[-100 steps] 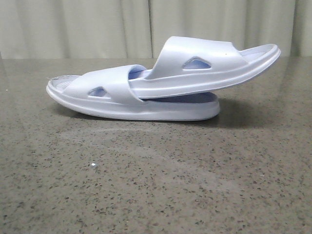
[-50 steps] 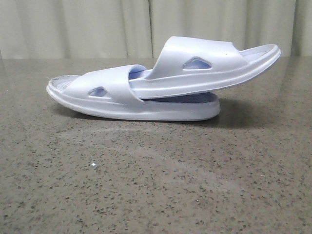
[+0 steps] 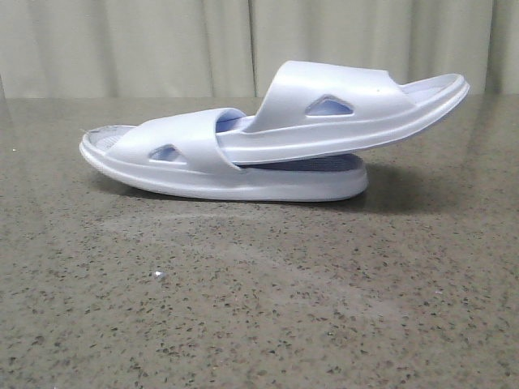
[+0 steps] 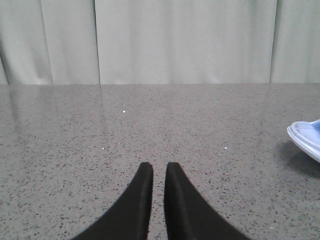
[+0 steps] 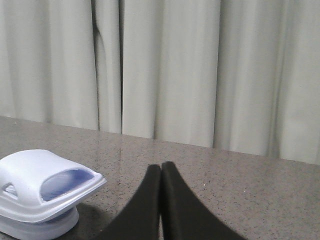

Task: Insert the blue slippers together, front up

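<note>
In the front view the two pale blue slippers lie nested on the stone table (image 3: 259, 308). The lower slipper (image 3: 182, 154) lies flat. The upper slipper (image 3: 340, 97) has one end pushed under the lower one's strap, and its other end rises to the right. Neither gripper shows in the front view. In the left wrist view my left gripper (image 4: 159, 167) is shut but for a thin slit, empty, with a slipper's tip (image 4: 306, 137) far to one side. In the right wrist view my right gripper (image 5: 161, 167) is shut and empty, beside the stacked slipper ends (image 5: 40, 175).
A pale pleated curtain (image 3: 162, 40) hangs behind the table's far edge. Small white specks (image 3: 160, 275) lie on the speckled tabletop in front of the slippers.
</note>
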You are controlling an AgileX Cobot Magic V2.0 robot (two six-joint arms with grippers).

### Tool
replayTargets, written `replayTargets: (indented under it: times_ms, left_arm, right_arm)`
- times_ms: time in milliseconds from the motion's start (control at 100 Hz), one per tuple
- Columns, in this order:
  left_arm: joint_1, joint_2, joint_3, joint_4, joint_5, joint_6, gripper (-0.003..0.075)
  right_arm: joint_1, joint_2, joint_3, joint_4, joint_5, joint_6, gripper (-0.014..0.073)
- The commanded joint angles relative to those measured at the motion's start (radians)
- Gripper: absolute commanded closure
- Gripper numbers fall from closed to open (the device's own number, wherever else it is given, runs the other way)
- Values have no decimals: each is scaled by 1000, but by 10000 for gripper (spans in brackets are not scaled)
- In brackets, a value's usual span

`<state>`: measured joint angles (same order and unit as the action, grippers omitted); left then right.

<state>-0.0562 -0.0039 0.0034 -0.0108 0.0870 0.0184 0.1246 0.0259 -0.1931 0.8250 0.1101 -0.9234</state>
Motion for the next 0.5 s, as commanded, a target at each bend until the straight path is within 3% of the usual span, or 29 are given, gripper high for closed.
replayTargets:
  times_ms: [0, 490]
  left_arm:
    - [-7, -29, 8, 48, -87, -44, 704]
    - [-7, -29, 8, -31, -87, -44, 704]
  right_arm:
    - [-4, 10, -24, 2, -57, -10, 701]
    - [-4, 10, -24, 2, -59, -10, 701]
